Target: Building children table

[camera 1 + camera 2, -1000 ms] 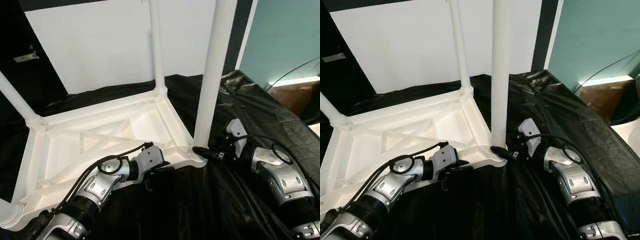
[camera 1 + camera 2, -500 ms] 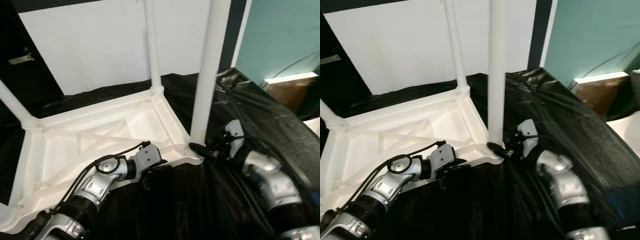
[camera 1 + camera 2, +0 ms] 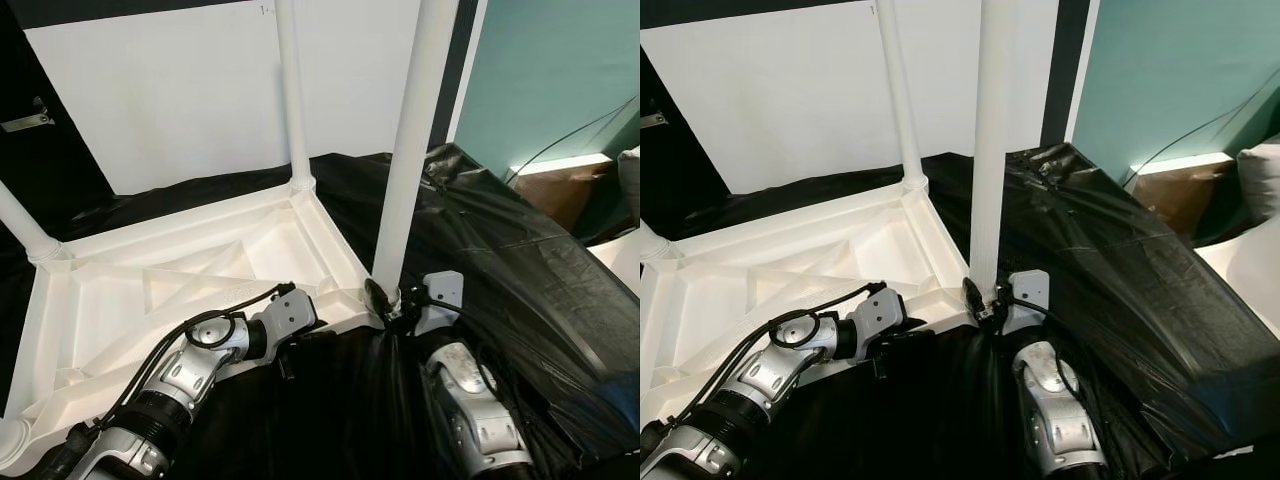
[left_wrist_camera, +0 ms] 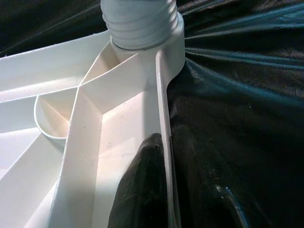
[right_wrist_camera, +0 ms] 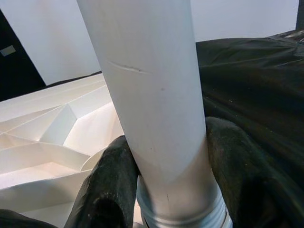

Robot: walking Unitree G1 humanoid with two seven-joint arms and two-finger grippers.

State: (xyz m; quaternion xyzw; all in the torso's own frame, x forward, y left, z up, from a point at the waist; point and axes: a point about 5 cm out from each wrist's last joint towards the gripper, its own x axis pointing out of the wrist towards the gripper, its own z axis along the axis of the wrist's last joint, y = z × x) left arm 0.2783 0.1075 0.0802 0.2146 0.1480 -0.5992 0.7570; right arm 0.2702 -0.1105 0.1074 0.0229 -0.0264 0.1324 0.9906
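The white plastic table (image 3: 190,275) lies upside down on a black plastic sheet (image 3: 520,270), ribbed underside up, with its legs rising out of the corner sockets. Since a second ago my head camera has swung, so the whole scene sits lower and further left in the eye views, and the right arm has drawn in closer under the near corner. The near leg (image 3: 408,160) stands upright in its socket. My right gripper (image 3: 385,298) is clamped around that leg just above the threaded collar, one black finger on each side of it. My left gripper (image 3: 300,345) pinches the table's front rim (image 4: 164,118) near the same corner, one finger inside the rim and one outside. I can read no brand, label or writing anywhere.
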